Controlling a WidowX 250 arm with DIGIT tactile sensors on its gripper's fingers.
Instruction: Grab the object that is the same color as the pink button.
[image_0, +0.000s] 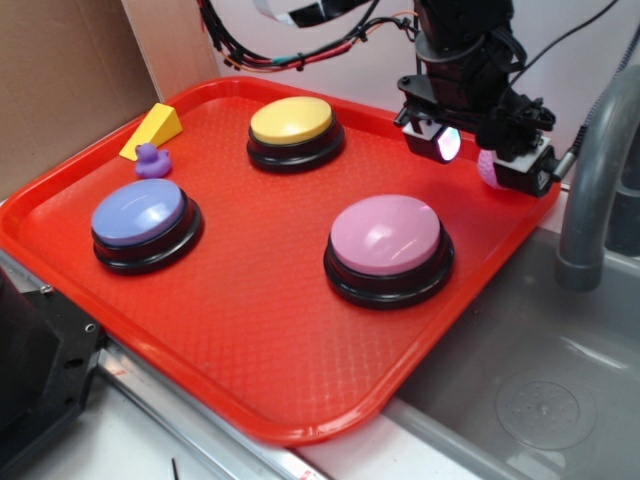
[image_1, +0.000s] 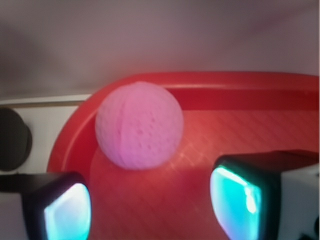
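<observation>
Gripper (image_1: 150, 200) is spread wide, holding nothing; the pink ball (image_1: 139, 125) sits just ahead at 12 o'clock, untouched, in the red tray's (image_0: 250, 330) corner by a sink (image_0: 520, 390).

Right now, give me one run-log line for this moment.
gripper: open, empty | pink ball: on red tray corner, ahead of gripper | pink button: untouched | grasp: pending

A small pink ball (image_1: 139, 126) with a dimpled, grooved surface sits in the rounded corner of the red tray (image_1: 250, 140), close to the rim. Two fingertips (image_1: 67, 210) (glowing teal on their faces) flank the bottom, spread wide apart, not touching the ball.
</observation>
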